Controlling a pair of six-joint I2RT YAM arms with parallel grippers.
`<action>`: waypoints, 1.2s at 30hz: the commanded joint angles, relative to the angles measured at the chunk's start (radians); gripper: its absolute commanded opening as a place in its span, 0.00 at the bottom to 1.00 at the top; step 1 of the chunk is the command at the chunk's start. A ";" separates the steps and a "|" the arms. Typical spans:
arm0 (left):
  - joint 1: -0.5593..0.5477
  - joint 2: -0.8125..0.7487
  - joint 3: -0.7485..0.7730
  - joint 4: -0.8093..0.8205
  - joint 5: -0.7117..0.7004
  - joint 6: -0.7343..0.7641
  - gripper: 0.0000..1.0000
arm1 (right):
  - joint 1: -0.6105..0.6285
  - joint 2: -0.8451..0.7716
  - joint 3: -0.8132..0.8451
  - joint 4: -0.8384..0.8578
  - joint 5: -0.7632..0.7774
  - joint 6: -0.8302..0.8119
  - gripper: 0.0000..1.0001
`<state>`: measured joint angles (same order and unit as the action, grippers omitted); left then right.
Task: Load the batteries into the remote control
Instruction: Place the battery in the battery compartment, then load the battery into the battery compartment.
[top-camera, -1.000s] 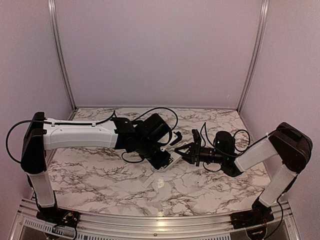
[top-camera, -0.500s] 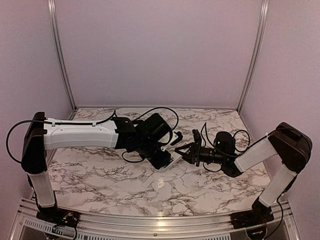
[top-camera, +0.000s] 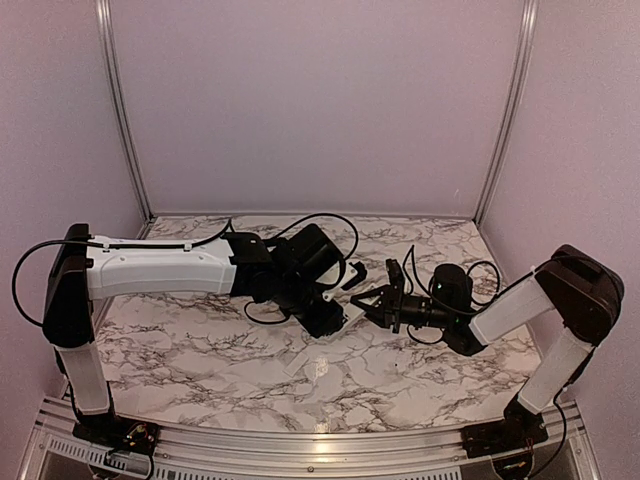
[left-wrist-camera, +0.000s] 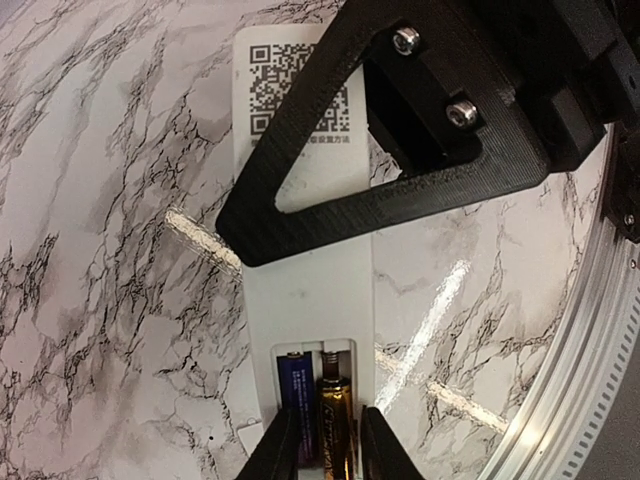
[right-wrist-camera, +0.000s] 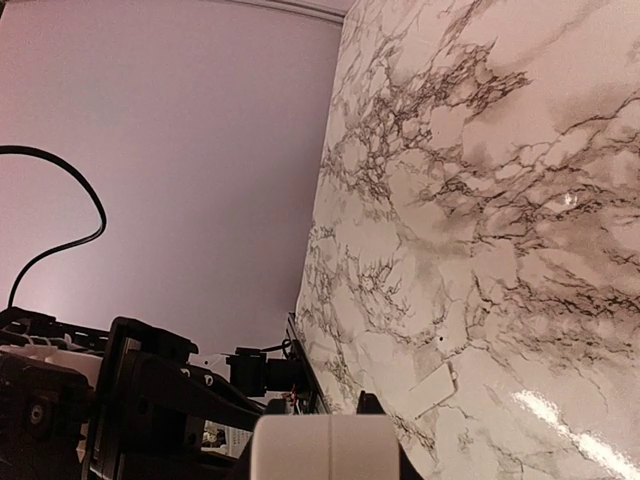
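The remote control (left-wrist-camera: 310, 300) is held off the table, back up, showing a QR label and an open battery recess. A blue battery (left-wrist-camera: 297, 385) and a gold-black battery (left-wrist-camera: 337, 420) lie side by side in the recess. My left gripper (left-wrist-camera: 322, 422) is open a little; its fingers straddle the gold battery with thin gaps on both sides. My right gripper (top-camera: 372, 300) is shut on the remote's (top-camera: 352, 314) far end. In the left wrist view its black finger (left-wrist-camera: 400, 170) crosses the label. The remote's white end (right-wrist-camera: 325, 448) fills the right wrist view's bottom edge.
The plain white cover plate (top-camera: 300, 362) lies flat on the marble table (top-camera: 200, 340), in front of and below the grippers; the right wrist view shows the cover plate (right-wrist-camera: 432, 390) too. A metal rail (top-camera: 320, 440) runs along the near edge. Pale walls enclose the back and sides.
The left jaws have widened slightly around the gold battery. Both arms and the remote have stayed almost in place.
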<state>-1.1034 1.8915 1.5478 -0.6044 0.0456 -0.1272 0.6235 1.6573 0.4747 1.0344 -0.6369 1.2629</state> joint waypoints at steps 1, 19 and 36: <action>-0.006 0.024 0.020 -0.027 0.021 -0.001 0.23 | -0.004 0.000 0.012 0.131 -0.017 0.035 0.00; 0.062 -0.427 -0.334 0.311 0.068 0.257 0.71 | -0.005 -0.014 0.020 0.103 -0.093 0.026 0.00; -0.026 -0.544 -0.502 0.332 0.220 0.696 0.57 | 0.013 -0.050 0.124 -0.120 -0.301 -0.048 0.00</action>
<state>-1.0946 1.3571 1.0344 -0.2413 0.2638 0.4530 0.6209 1.6051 0.5423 0.9436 -0.8715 1.2297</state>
